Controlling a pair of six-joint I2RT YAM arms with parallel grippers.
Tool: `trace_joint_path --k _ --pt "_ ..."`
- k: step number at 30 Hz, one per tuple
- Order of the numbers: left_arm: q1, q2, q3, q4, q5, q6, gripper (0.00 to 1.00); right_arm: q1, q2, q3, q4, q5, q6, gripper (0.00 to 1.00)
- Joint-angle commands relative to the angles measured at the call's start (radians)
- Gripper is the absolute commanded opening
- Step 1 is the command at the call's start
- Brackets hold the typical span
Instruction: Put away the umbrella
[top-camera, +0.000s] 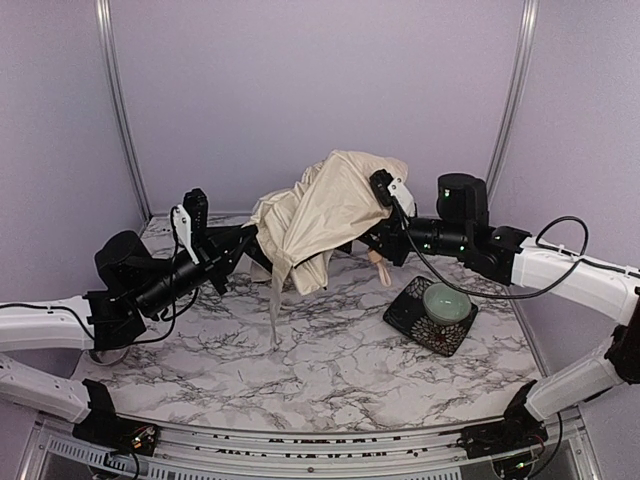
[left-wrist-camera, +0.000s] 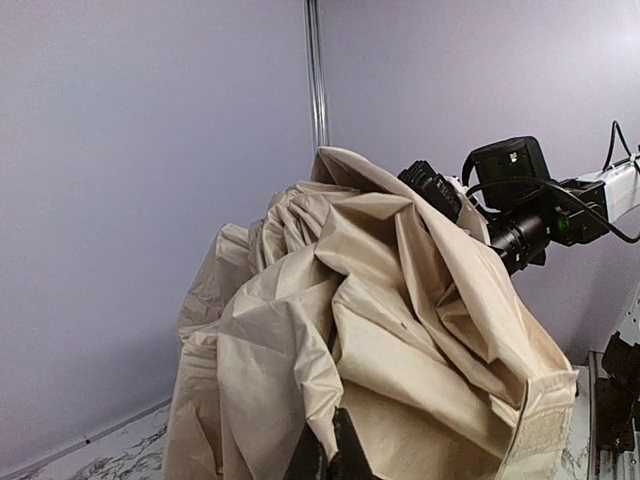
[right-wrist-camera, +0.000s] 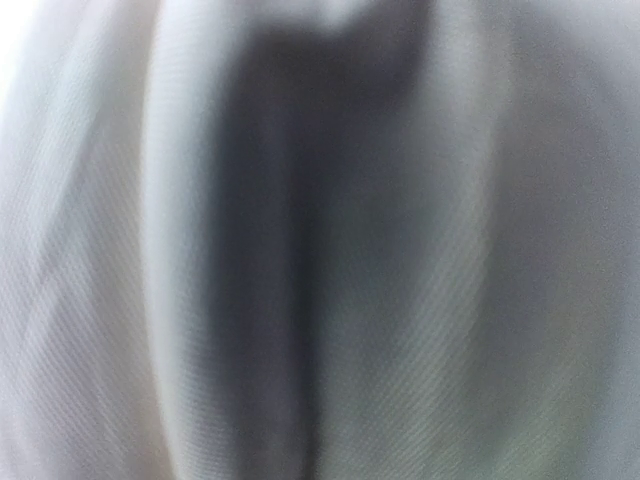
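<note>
From the left, the left claw (top-camera: 250, 243) reaches the low left edge of the umbrella (top-camera: 320, 210). Only its wrist view shows the dark fingers (left-wrist-camera: 322, 455) pressed together against the cloth, and whether any cloth sits between them I cannot tell. The umbrella hangs as a crumpled cream heap above the back of the marble table (top-camera: 330, 380), with a thin strip (top-camera: 275, 305) trailing down. Its right end drapes over the right claw (top-camera: 383, 190), so that claw's state cannot be told, and its own camera gives only blurred cloth. Farther right, a bowl (top-camera: 447, 302) sits on a dark tray (top-camera: 405, 322).
</note>
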Motion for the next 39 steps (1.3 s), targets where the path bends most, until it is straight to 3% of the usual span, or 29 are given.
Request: trace_joint_path --k 1,8,14,19,23,28,33,39 --pt "-0.008 0.037 -0.045 0.11 0.029 -0.037 0.0 -0.008 -0.027 0.028 0.26 0.039 0.188 0.0" --pt "-0.099 0.206 -0.009 0.222 0.096 -0.074 0.0 0.009 0.021 0.021 0.515 0.037 0.358 0.0" --pt "-0.118 0.306 0.042 0.272 0.083 -0.068 0.0 0.063 0.048 0.028 0.546 0.06 0.342 0.0" --pt "-0.137 0.359 0.092 0.284 0.155 -0.088 0.02 0.069 0.05 0.021 0.571 0.075 0.345 0.0" --pt "-0.196 0.361 0.087 0.282 0.242 -0.022 0.29 0.055 0.036 0.018 0.557 0.095 0.332 0.0" --pt "-0.233 0.319 -0.021 0.252 0.336 0.052 0.54 0.002 -0.001 0.021 0.519 0.033 0.315 0.0" --pt "-0.234 0.174 -0.149 0.16 0.3 0.13 0.68 -0.036 -0.062 0.002 0.444 0.013 0.243 0.0" --pt "-0.227 -0.033 -0.239 0.079 0.203 0.187 0.69 -0.057 -0.103 0.015 0.288 -0.081 0.129 0.0"
